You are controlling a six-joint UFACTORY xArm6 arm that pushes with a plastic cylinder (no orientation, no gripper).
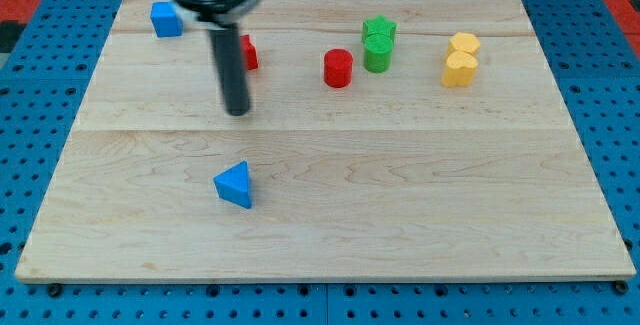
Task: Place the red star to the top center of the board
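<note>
Camera view: my tip (238,112) sits on the surface (400,215) just below the red star (248,53), which the rod half hides. No end effector jaws — just the rod. Pushing rightward risks striking the red cylinder (338,68).

A straight dark grey rod, round and smooth with a faint sheen, hangs from a wider grey cylindrical mount; my tip (238,113) ends blunt and flat.

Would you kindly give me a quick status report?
My tip just below red block, rod partly hiding it. Red cylinder and green blocks lie rightward.
</note>
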